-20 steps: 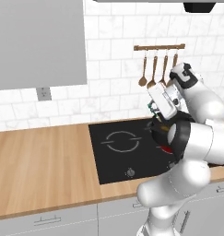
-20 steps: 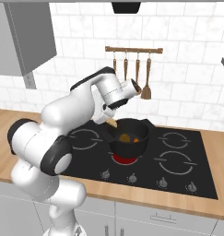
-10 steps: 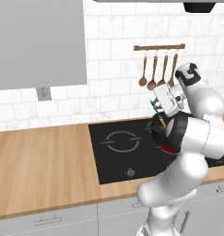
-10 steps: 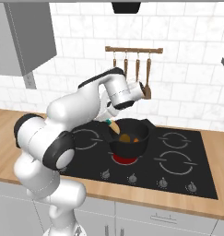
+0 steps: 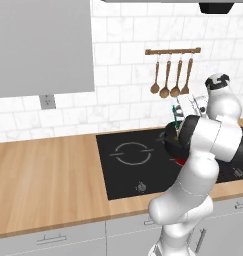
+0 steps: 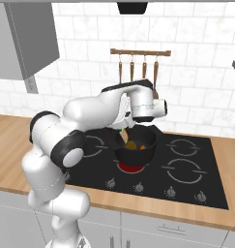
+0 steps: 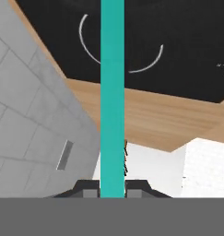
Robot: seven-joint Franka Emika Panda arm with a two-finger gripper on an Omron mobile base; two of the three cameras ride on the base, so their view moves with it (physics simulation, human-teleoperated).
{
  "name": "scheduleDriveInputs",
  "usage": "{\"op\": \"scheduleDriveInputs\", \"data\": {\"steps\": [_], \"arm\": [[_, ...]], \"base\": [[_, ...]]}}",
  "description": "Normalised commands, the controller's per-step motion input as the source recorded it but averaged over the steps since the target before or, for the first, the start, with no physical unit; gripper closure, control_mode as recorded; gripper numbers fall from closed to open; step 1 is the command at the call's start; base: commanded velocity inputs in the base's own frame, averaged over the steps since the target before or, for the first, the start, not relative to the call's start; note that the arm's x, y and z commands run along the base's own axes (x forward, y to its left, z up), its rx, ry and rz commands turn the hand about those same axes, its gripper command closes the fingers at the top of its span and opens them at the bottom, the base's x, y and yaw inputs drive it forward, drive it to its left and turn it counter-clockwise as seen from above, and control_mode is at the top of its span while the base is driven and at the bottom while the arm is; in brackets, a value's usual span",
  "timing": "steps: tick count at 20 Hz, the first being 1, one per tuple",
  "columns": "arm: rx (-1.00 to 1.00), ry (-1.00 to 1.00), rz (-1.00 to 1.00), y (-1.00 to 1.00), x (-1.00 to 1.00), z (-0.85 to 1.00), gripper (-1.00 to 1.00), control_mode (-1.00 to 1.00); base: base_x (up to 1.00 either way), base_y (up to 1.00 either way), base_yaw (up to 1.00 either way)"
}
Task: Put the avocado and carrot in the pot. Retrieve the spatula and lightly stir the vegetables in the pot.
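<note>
Gripping the spatula (image 7: 112,99), tool (image 7: 112,186) clamped, above the pot (image 6: 135,147).

glossy white rounded arm segments (image 6: 95,109), dark grey joint bands

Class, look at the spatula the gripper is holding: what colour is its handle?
Teal-green. The spatula handle shows best in the hand view, running straight up from the gripper.

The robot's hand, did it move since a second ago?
Yes. In the right base view the gripper has swung right, closer under the hanging wooden spoons, holding the spatula over the pot.
</note>
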Motion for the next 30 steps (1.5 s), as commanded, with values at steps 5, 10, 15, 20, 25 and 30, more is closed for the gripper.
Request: {"op": "scheduleDriveInputs", "data": {"steps": [5,10,15,20,25,30], "arm": [[0.00,0.00,-0.06,-0.13,0.18,-0.05,1.00,-1.00],[0.10,0.09,-0.02,-0.22,0.19,0.00,1.00,-1.00],[0.18,0.08,-0.03,-0.22,0.22,0.00,1.00,-1.00],[0.09,0.00,-0.24,-0.16,0.17,-0.02,1.00,-1.00],[0.00,0.00,-0.32,-0.14,0.01,-0.09,1.00,-1.00],[0.00,0.03,-0.36,-0.11,0.14,-0.17,1.00,-1.00]], "base": [[0.00,0.00,0.00],[0.00,0.00,0.00],[0.00,0.00,0.00],[0.00,0.00,0.00],[0.00,0.00,0.00],[0.00,0.00,0.00]]}}
